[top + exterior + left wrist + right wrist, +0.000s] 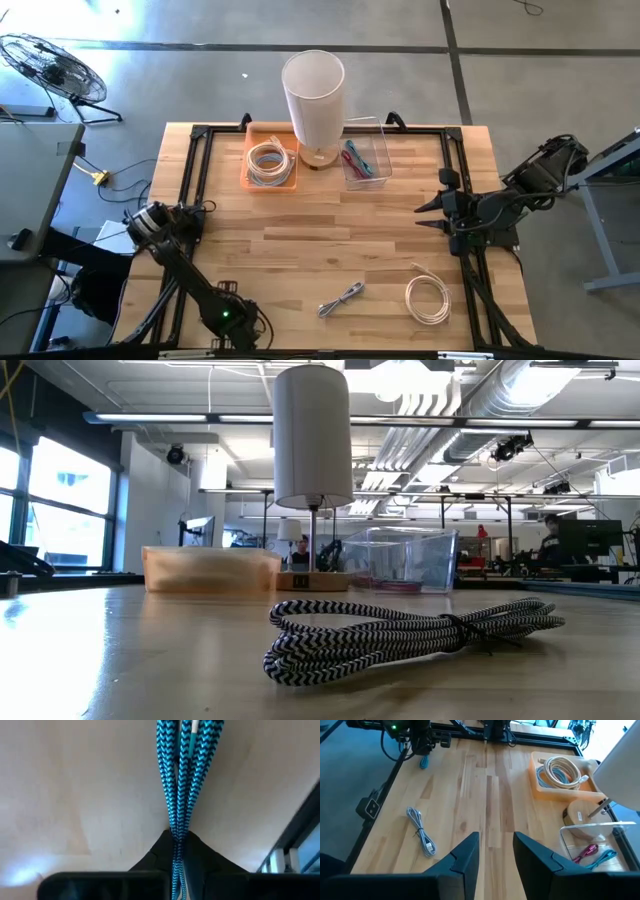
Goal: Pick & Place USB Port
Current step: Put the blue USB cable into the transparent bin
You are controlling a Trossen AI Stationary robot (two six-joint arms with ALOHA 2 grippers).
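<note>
A blue-and-black braided cable bundle [181, 780] is held by my left gripper [177, 845], which is shut on it above the table's front-left part [195, 215]. The right wrist view shows the same cable [424, 762] sticking out below that gripper. My right gripper [496, 842] is open and touches nothing. It hovers at the table's right side [425, 215], pointing toward the left. A black-and-white braided cable [342, 298] lies flat near the table's near edge, large in the low view [400, 635]. My left gripper pinches the blue braided cable between its two fingers, at a folded stretch of several strands [177, 832]. The strands run along the fingers and out past their tips over the wood. Whether the far end touches the table does not show.
At the far edge stand an orange tray [247, 160] with a coiled white cable, a white-shaded lamp [313, 95] and a clear bin [380, 165] holding pink and teal cables. A white cable coil [428, 299] lies near the right front corner. Bare wood spans the table's middle.
</note>
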